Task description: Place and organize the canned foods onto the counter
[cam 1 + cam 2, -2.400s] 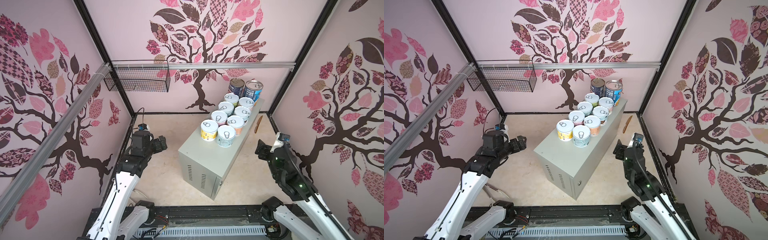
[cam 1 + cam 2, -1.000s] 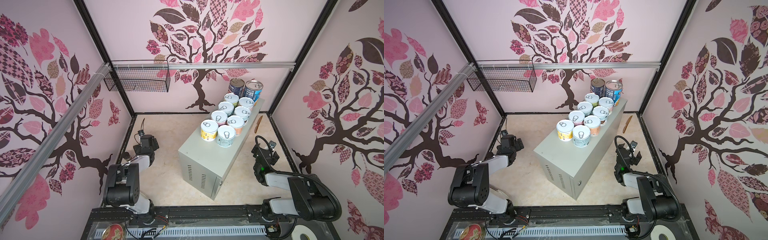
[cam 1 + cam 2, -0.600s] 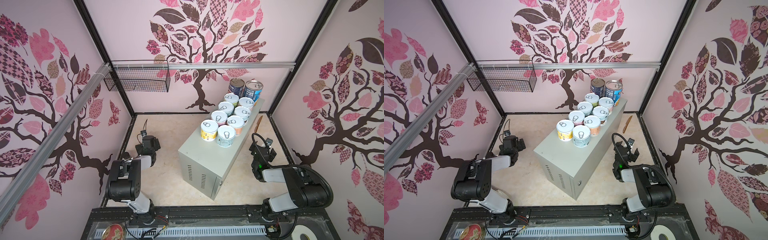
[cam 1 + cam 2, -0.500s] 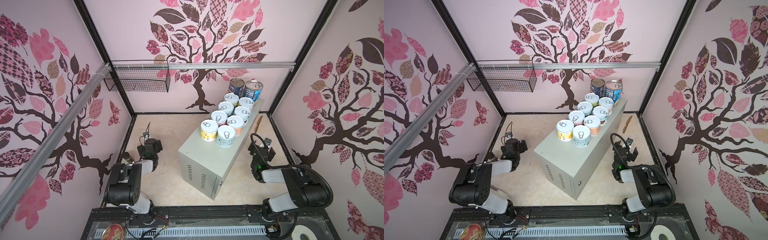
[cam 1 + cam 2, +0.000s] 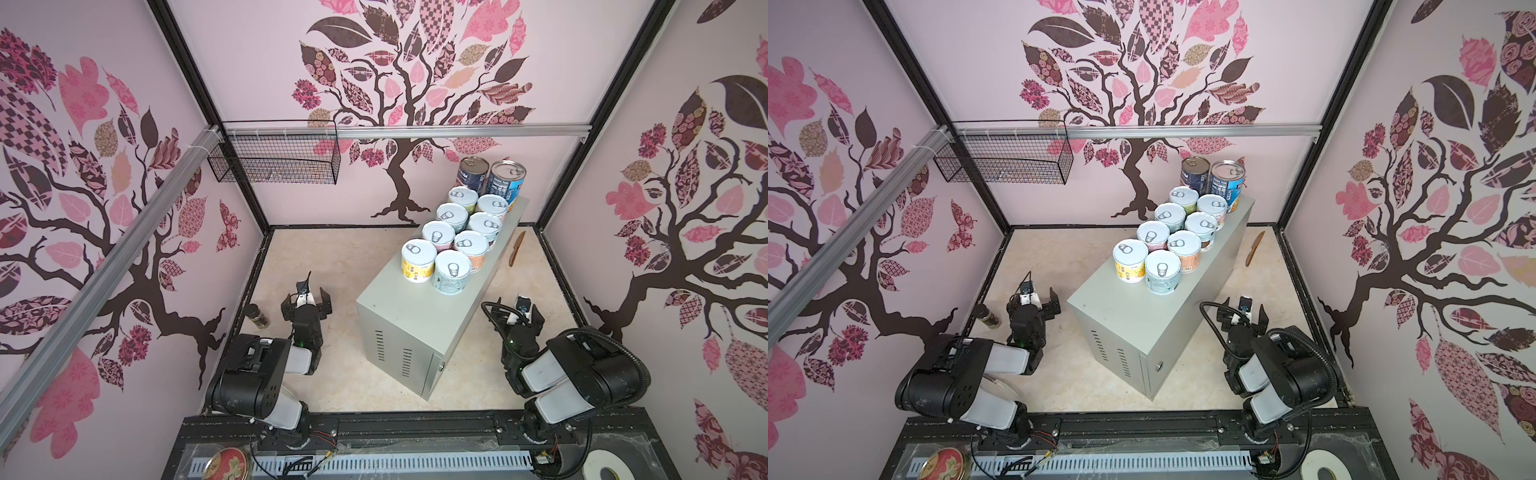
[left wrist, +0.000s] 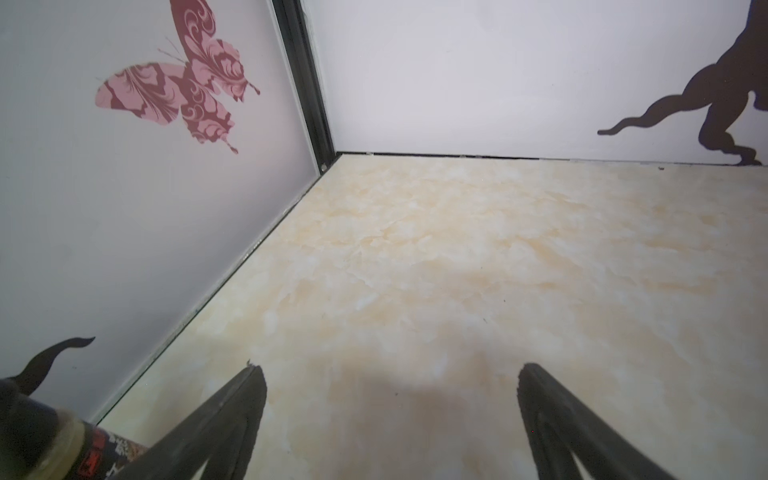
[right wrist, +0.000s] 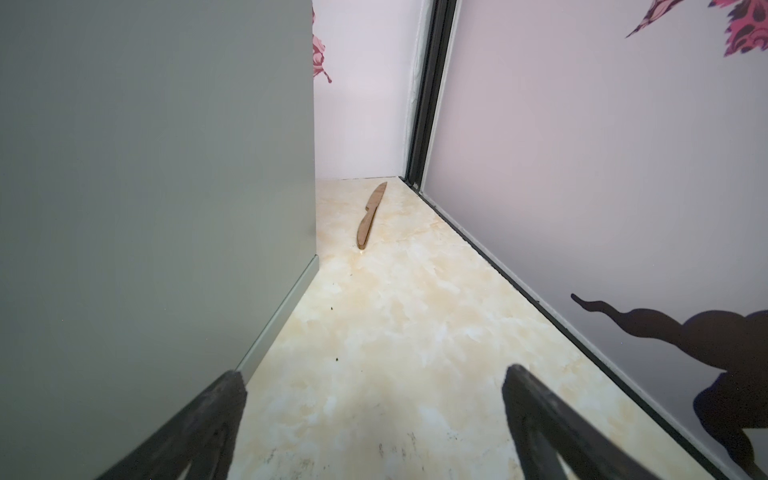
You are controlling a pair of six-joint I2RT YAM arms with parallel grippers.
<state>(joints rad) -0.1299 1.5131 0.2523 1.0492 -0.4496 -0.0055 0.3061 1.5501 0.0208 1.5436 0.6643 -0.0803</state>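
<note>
Standing cylindrical tins (image 5: 471, 245), boxy metal counter (image 5: 409, 318)

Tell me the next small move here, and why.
Probably none beyond parking the arms: all ten cans stand in two neat rows on the counter, and the left gripper and right gripper sit open and empty, low beside it.

Soft, bright light from above leaves only faint shadows in both top views and a mild sheen on the cans (image 5: 453, 266), while the wide lens bows the wall frames at the edges. The left wrist view shows a dim shadow on the tabletop (image 6: 415, 386) and a blurred jar (image 6: 37, 432) in its corner. In the right wrist view the grey box (image 7: 145, 187) is shaded and the knife (image 7: 371, 216) is sharp.
</note>
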